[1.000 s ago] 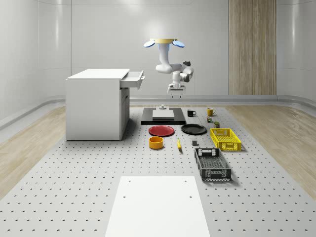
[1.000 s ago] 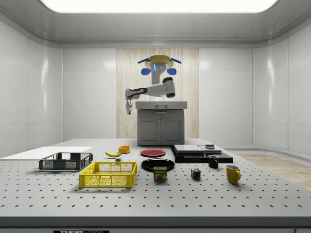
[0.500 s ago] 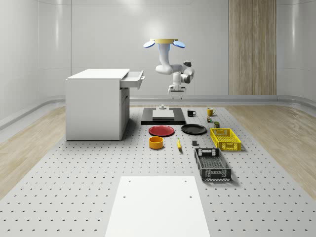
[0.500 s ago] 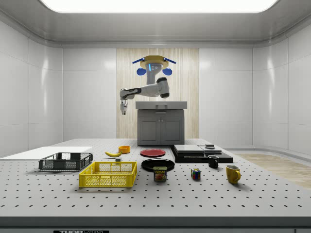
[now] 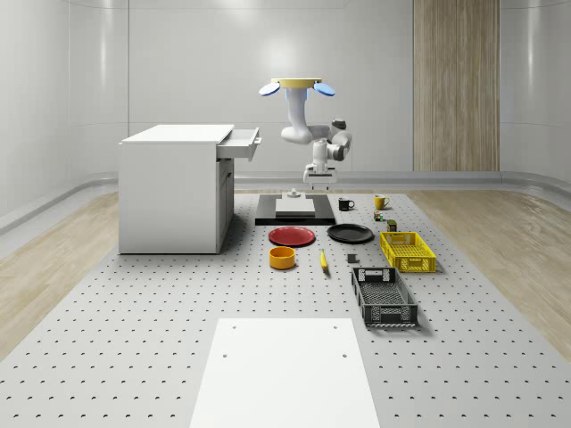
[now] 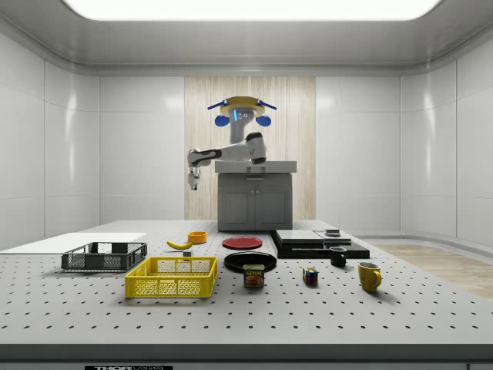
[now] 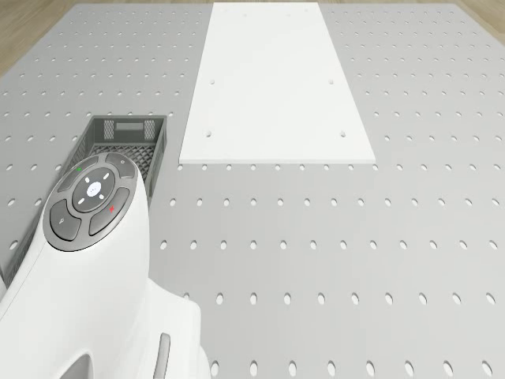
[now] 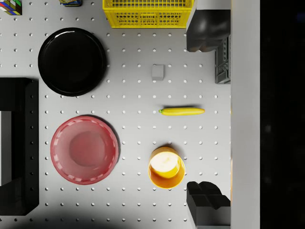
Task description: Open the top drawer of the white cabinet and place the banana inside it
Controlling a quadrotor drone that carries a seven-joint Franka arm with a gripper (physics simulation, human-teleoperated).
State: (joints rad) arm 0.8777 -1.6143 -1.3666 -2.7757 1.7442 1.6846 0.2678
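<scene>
The yellow banana (image 5: 323, 259) (image 6: 179, 244) (image 8: 182, 111) lies flat on the perforated table between the orange bowl (image 5: 282, 258) and the black crate (image 5: 384, 296). The white cabinet (image 5: 174, 192) stands at the whole-scene view's left with its top drawer (image 5: 239, 144) pulled out. The drone (image 5: 298, 85) (image 6: 243, 104) hovers high over the table beside the cabinet, near the red plate. My gripper (image 5: 318, 183) (image 6: 193, 183) (image 8: 208, 114) hangs well above the table, pointing down over the banana, open and holding nothing. Its dark fingers (image 8: 209, 28) stand wide apart.
A red plate (image 8: 84, 149), black plate (image 8: 72, 61), orange bowl (image 8: 166, 167) and yellow crate (image 8: 147, 12) surround the banana. A small grey block (image 8: 157, 72) lies nearby. A black platform (image 5: 294, 212) sits behind the plates, and a white slab (image 7: 276, 79) covers the table's near end.
Drone and arm have drifted toward the side view's left, away from the cabinet. The gripper has come lower and stays open.
</scene>
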